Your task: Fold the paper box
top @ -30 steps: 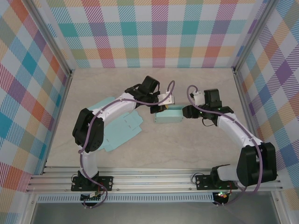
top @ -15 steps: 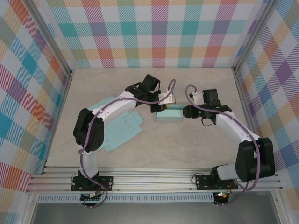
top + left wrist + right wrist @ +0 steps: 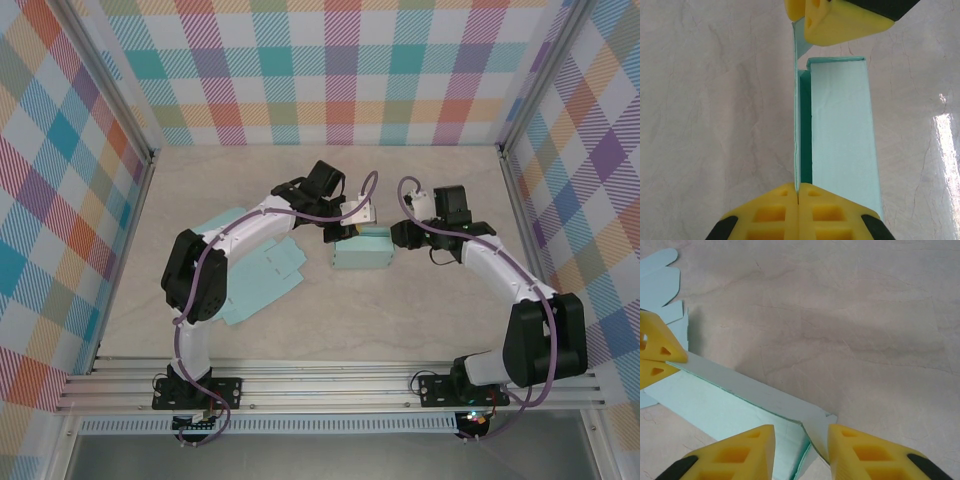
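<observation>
Though edge-on, box flap (image 3: 796, 125) in left claw (image 3: 798, 196)

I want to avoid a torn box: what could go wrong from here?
1. The left gripper pinches only a thin flap of the box; a pull could tear or crease it.
2. The right gripper, jaws open around the flap's far end, may close off-centre and bend the corner.

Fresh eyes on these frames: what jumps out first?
The teal paper box in the middle: the left end effector is pinched shut on one long wall, and the right end effector straddles that wall's far end, jaws apart. Flat teal sheets lie left of it, and loud plaid walls ring the table.
</observation>
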`<state>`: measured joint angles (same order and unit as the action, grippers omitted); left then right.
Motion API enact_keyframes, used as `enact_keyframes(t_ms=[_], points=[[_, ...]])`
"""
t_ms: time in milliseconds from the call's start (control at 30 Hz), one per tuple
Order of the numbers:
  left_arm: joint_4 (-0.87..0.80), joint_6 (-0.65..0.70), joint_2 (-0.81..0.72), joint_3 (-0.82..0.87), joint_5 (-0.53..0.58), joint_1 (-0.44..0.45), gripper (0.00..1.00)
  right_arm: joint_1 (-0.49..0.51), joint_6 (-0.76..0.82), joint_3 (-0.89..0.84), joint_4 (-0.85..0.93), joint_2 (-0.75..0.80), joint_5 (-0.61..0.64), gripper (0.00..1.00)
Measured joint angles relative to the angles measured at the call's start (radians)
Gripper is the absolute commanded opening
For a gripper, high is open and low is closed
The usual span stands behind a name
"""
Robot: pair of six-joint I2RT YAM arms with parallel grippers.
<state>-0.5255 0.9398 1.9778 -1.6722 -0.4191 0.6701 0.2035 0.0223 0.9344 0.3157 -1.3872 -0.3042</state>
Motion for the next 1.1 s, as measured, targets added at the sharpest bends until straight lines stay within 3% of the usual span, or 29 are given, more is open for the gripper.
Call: enact_keyframes(t_ms=[133, 400, 500, 867, 1100], points=[[0.000, 0.000, 0.000, 0.000, -0.005, 0.000, 0.00, 0.001, -0.008, 0.000, -0.005, -0.021, 0.009, 0.32], [0.003, -0.008, 0.000, 0.000, -0.005, 0.000, 0.00, 0.007, -0.031, 0.001, -0.010, -0.031, 0.015, 0.08], [0.012, -0.035, 0.003, 0.000, 0.011, 0.000, 0.06, 0.022, -0.045, 0.001, -0.016, -0.031, 0.037, 0.02], [0.220, -0.260, 0.002, 0.089, 0.138, 0.002, 0.51, 0.092, -0.093, 0.001, -0.030, -0.026, 0.154, 0.00], [0.262, -0.355, -0.026, 0.121, 0.176, -0.007, 0.63, 0.095, -0.084, 0.003, -0.011, -0.010, 0.166, 0.00]])
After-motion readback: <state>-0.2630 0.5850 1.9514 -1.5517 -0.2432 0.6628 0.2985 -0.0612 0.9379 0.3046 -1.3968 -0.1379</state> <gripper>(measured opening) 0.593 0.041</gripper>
